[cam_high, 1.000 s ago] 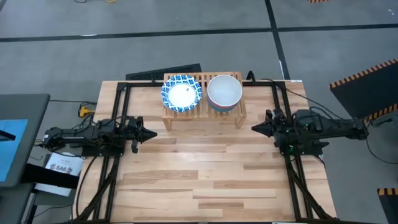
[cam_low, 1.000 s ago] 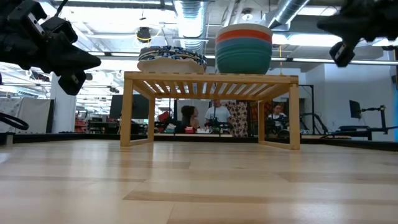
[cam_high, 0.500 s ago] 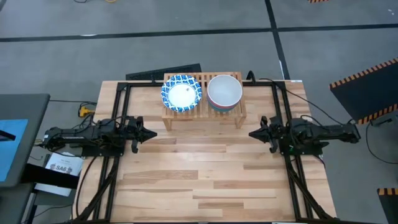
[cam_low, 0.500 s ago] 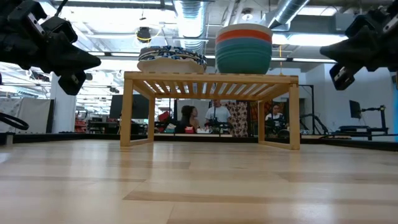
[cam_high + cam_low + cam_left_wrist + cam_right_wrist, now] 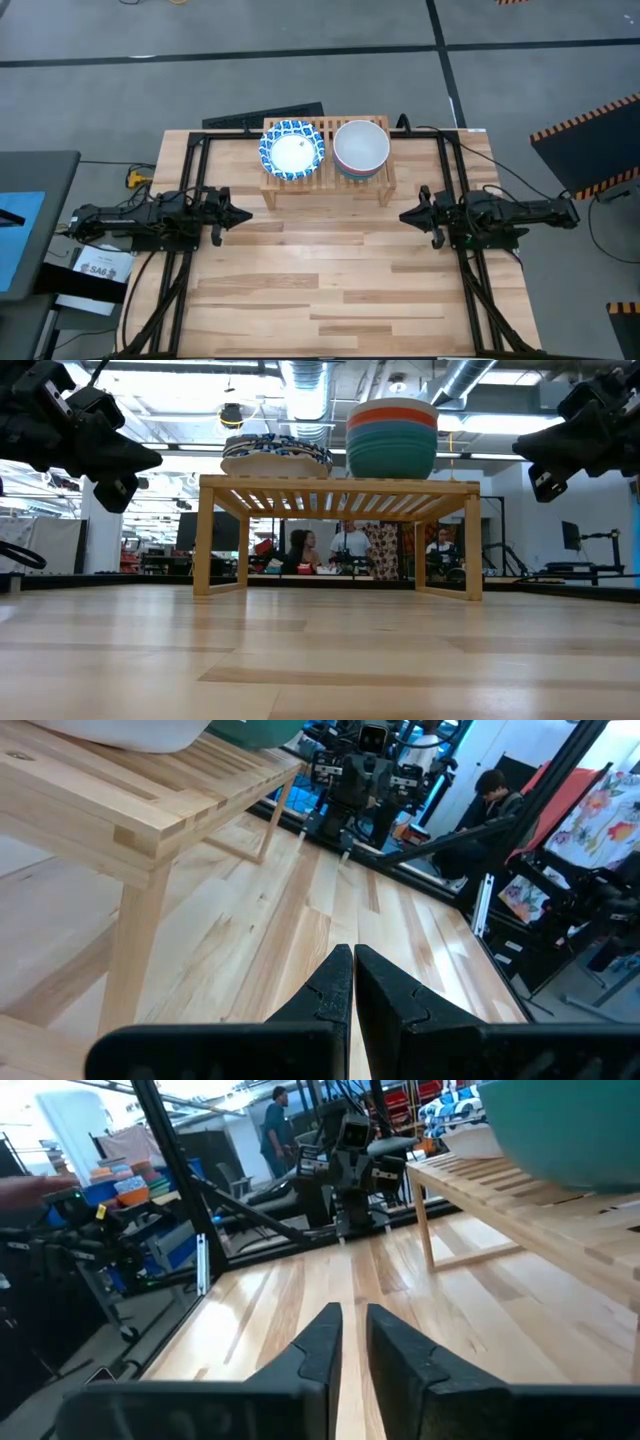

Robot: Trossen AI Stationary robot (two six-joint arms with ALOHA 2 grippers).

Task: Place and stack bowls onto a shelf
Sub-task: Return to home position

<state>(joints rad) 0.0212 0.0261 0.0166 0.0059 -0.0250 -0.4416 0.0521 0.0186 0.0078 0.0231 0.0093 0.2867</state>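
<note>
Shelf (image 5: 328, 183) sits at the far edge of the surface (image 5: 330, 290), ahead of and between both grippers. On it: patterned bowl stack (image 5: 291, 149) and, just beside it, a taller stack with white bowl (image 5: 361, 146) on top. Left gripper (image 5: 243, 215): jaws pressed together, holding nothing, above the surface. Right gripper (image 5: 406, 215): jaws a narrow slit apart, holding nothing.

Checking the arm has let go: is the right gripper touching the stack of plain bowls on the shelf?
Apart. The high view shows the right gripper over bare tabletop, short of the shelf and the bowl stack.
</note>
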